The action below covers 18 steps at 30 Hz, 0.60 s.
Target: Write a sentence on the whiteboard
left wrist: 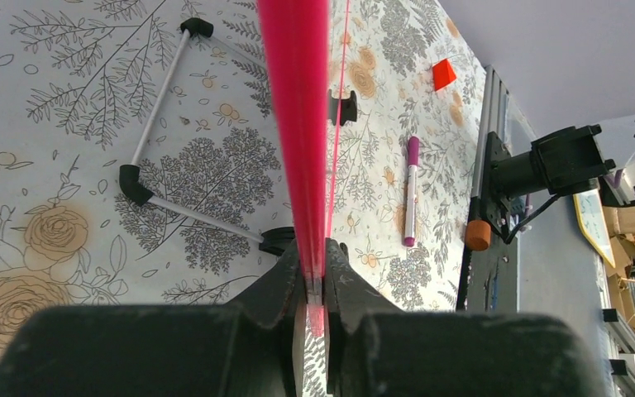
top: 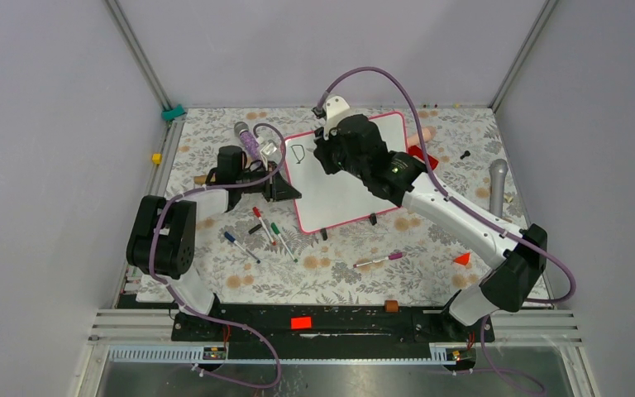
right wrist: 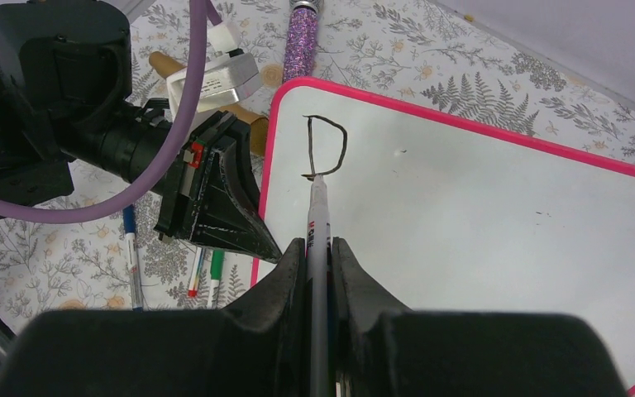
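The whiteboard (top: pixel 343 186) sits at the far middle of the worktop (top: pixel 430 248), turned so that its long edges run diagonally. Its pink-red frame is visible on all sides in the top view.

Left jaws: closed on the left edge of the whiteboard frame (left wrist: pixel 298 124). The left wrist view shows both fingers pressed against the frame, one on each face.

Right jaws: closed on a marker (right wrist: pixel 317 223), positioned over the upper left area of the board. The marker tip is held off the board surface, near a single black letter "D" (right wrist: pixel 327 147). This letter is the only part of the sentence present.

Loose items on the worktop near the board's near-left corner are a red marker (top: pixel 260 222), a green marker (top: pixel 282 241) and a blue marker (top: pixel 240 246). A purple marker (top: pixel 378 261) lies nearer the arm bases.
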Tool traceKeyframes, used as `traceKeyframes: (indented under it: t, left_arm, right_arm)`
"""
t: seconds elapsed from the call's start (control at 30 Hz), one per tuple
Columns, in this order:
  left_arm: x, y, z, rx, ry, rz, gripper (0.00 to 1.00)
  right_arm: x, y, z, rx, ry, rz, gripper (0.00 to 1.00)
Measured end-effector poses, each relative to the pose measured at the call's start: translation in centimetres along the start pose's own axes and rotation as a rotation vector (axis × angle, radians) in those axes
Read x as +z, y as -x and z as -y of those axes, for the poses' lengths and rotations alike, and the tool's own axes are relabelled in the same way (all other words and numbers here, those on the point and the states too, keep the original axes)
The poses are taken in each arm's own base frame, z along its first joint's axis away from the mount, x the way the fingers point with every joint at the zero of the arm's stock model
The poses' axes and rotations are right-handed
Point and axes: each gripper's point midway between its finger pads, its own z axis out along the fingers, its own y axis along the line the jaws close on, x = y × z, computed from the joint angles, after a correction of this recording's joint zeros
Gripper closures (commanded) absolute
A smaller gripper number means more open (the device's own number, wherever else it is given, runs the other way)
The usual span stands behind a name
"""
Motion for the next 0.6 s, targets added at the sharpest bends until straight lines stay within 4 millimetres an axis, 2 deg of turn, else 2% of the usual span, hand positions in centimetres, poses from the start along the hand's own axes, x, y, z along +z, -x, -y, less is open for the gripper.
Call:
traceKeyframes:
  t: [0.37,0.6]
  left_arm:
    - [-0.2,-0.3,-1.0,-0.013,0.027,-0.049,1.0]
    - [-0.5,-0.5,-0.7,-0.008,0.046,-0.03,1.0]
  right_arm:
    - [0.9,-0.7,0.6,0.018,-0.02,0.01,1.0]
    - [0.5,-5.1,1.9,-0.018,-0.054,-0.037,1.0]
